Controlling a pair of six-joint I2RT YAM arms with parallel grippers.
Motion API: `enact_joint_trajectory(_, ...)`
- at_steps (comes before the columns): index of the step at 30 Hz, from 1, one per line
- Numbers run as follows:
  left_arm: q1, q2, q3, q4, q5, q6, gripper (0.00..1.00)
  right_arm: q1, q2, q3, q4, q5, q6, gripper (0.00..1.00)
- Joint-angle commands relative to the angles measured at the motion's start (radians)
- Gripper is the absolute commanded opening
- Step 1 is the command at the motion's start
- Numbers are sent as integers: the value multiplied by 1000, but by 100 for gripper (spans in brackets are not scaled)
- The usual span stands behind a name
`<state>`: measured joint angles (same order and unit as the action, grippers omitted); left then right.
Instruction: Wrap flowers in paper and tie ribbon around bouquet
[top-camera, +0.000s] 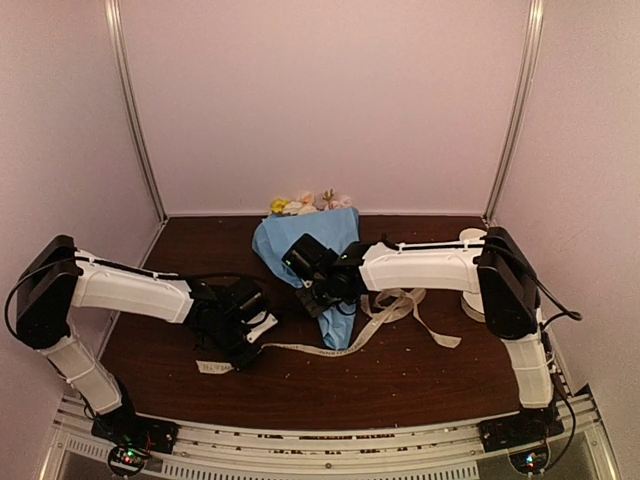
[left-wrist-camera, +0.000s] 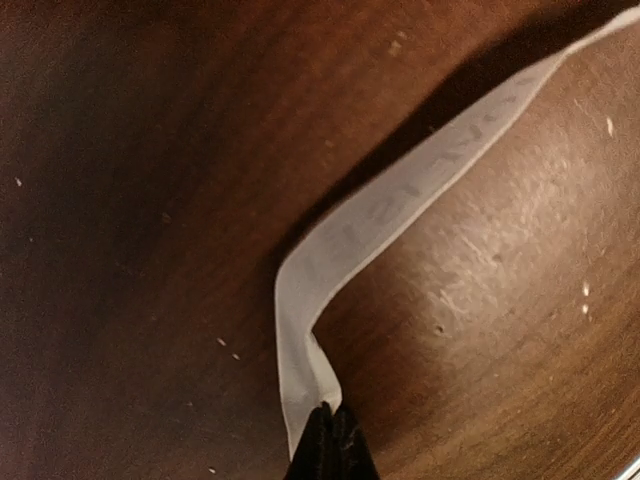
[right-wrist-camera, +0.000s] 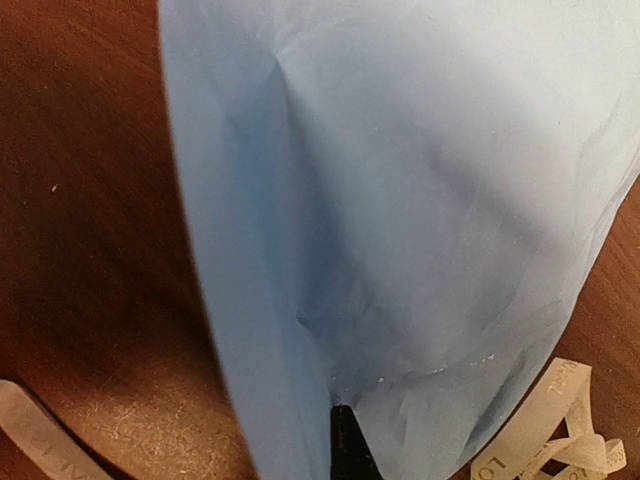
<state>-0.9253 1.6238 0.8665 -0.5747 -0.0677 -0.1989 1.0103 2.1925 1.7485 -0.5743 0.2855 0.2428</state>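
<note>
now it's the tying step: left gripper (left-wrist-camera: 325, 428), shut, pinches the ribbon (left-wrist-camera: 400, 205) left of the bouquet (right-wrist-camera: 400, 200); right gripper (right-wrist-camera: 343, 428), shut, pinches the bouquet itself. next, probably, draw ribbon around it.

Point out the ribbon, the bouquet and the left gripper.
ribbon (left-wrist-camera: 400, 200): left wrist view, middle of its printed band.
bouquet (top-camera: 283, 243): top view, light blue face near its wide end.
left gripper (left-wrist-camera: 332, 412): left wrist view, closed fingertips pinching the ribbon.

Pale walls (top-camera: 330, 100), dark wooden table (top-camera: 400, 385)
</note>
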Motion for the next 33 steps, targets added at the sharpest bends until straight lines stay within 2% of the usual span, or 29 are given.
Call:
enact_joint_trajectory(1,91,18,-34,133,84,-83,0,-24,-73,41,-24,-33,-15,0)
enact_joint_trajectory(5,253,64,-24,214,124,-103,0,-25,-92,49,-45,-64,-18,0)
enact_joint_trajectory(8,438,88,-11,332,162,-140,0,-23,-96,38,-44,-91,-11,0)
enact_joint_trajectory(12,629,137,22,477,229,-222,0,-22,-78,19,-33,-133,13,0)
enact_joint_trajectory(16,768,100,76,491,254,-277,0,-14,-47,6,-23,-157,27,0)
enact_joint_trajectory(18,804,6,113,438,205,-268,0,-9,-28,9,-32,-163,31,0)
enact_joint_trajectory(21,812,-158,215,329,50,-201,0,-4,-12,1,-31,-174,35,0)
enact_joint_trajectory(25,811,-334,347,284,-24,-104,0,-2,7,2,-28,-190,38,0)
enact_joint_trajectory(28,810,-396,442,265,-22,-41,0,0,16,5,-28,-193,38,0)
enact_joint_trajectory(33,810,-422,549,226,80,16,0,1,22,5,-31,-190,34,0)
